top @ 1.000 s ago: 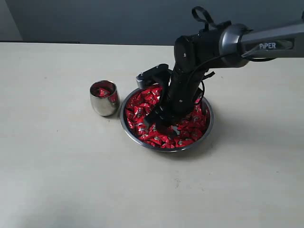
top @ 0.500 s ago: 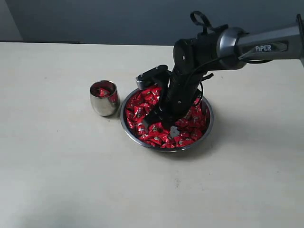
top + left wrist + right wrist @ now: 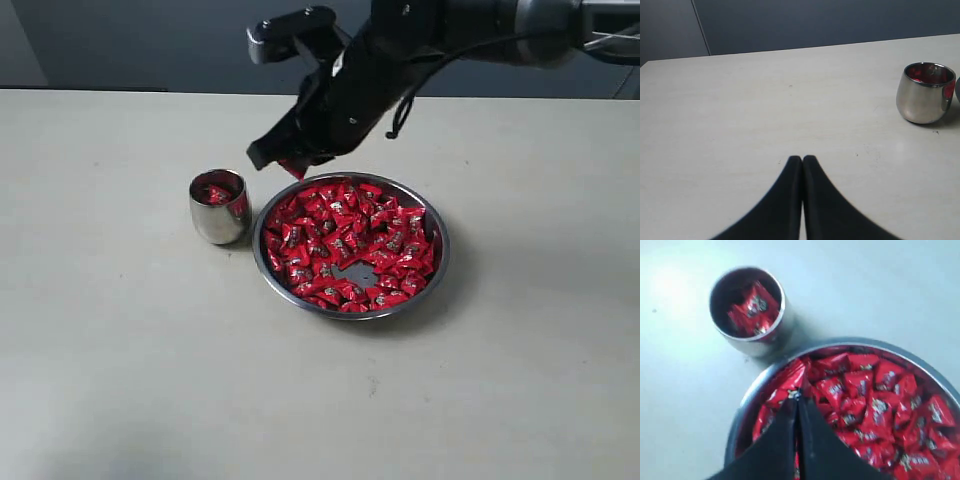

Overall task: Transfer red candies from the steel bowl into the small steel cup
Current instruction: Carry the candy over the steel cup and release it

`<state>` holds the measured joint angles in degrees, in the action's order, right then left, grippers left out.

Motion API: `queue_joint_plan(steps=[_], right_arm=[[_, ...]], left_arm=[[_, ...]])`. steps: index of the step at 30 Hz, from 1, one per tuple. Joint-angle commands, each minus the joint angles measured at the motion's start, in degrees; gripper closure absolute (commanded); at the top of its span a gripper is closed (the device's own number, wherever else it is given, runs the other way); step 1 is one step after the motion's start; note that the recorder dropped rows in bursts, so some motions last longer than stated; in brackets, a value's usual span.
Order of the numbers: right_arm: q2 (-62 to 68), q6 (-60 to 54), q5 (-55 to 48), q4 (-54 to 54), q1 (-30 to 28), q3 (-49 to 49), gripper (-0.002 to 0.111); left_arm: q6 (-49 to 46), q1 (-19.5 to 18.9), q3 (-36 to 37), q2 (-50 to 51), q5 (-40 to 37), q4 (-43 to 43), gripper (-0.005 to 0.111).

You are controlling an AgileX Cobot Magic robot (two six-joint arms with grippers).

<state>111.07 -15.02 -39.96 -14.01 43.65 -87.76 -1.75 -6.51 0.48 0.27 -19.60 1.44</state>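
Note:
The steel bowl (image 3: 441, 250) holds a heap of red candies (image 3: 345, 238), with a small bare patch near its front. My right gripper (image 3: 287, 160) hangs above the bowl's back-left rim, shut on a red candy (image 3: 296, 170) that pokes out below its tips. In the right wrist view the closed fingertips (image 3: 797, 399) pinch that candy (image 3: 790, 386) over the bowl's edge (image 3: 740, 412). Left of the bowl stands the small steel cup (image 3: 219, 207), which has a few red candies (image 3: 751, 307) inside. My left gripper (image 3: 802, 159) is shut and empty above bare table, with the cup (image 3: 925, 92) off to one side.
The pale table (image 3: 130, 360) spreads round the bowl and cup. A dark wall (image 3: 150, 40) runs behind its far edge. The right arm (image 3: 470, 25) reaches in from the upper right of the exterior view.
My right gripper closed among the candies, then rose out of the bowl and moved back-left toward the cup with a candy. A bare patch shows where it dug.

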Motion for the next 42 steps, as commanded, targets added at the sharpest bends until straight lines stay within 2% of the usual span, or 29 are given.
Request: queue_joint_plan(steps=[1, 11, 23, 26, 29, 31, 34, 40, 42], right_arm=[[5.53, -0.90, -2.82, -0.51, 2.84, -10.06, 0.108], [18.60, -0.90, -7.12, -0.70, 4.35, -24.58, 0.108], [21.81, -0.90, -6.78, -0.49, 4.49, -26.16, 0.108], [21.81, -0.90, -7.10, -0.49, 4.49, -26.50, 0.096], [21.81, -0.90, -8.43, -0.39, 4.49, -27.70, 0.070], [21.81, -0.90, -9.62, 0.16, 4.49, -29.16, 0.063], [21.49, 0.04, -12.07, 1.57, 4.39, -31.99, 0.067], [18.46, 3.29, -17.86, 5.54, 4.39, -34.75, 0.089], [16.96, 5.99, -20.04, 8.93, 4.39, -34.75, 0.092]], left_arm=[[0.06, 0.31, -0.48, -0.27, 0.37, 0.11, 0.106], [0.06, 0.31, -0.48, -0.27, 0.37, 0.11, 0.106], [0.06, 0.31, -0.48, -0.27, 0.37, 0.11, 0.106], [0.06, 0.31, -0.48, -0.27, 0.37, 0.11, 0.106], [0.06, 0.31, -0.48, -0.27, 0.37, 0.11, 0.106], [0.06, 0.31, -0.48, -0.27, 0.37, 0.11, 0.106], [0.06, 0.31, -0.48, -0.27, 0.37, 0.11, 0.106], [0.06, 0.31, -0.48, -0.27, 0.37, 0.11, 0.106], [0.06, 0.31, -0.48, -0.27, 0.37, 0.11, 0.106]])
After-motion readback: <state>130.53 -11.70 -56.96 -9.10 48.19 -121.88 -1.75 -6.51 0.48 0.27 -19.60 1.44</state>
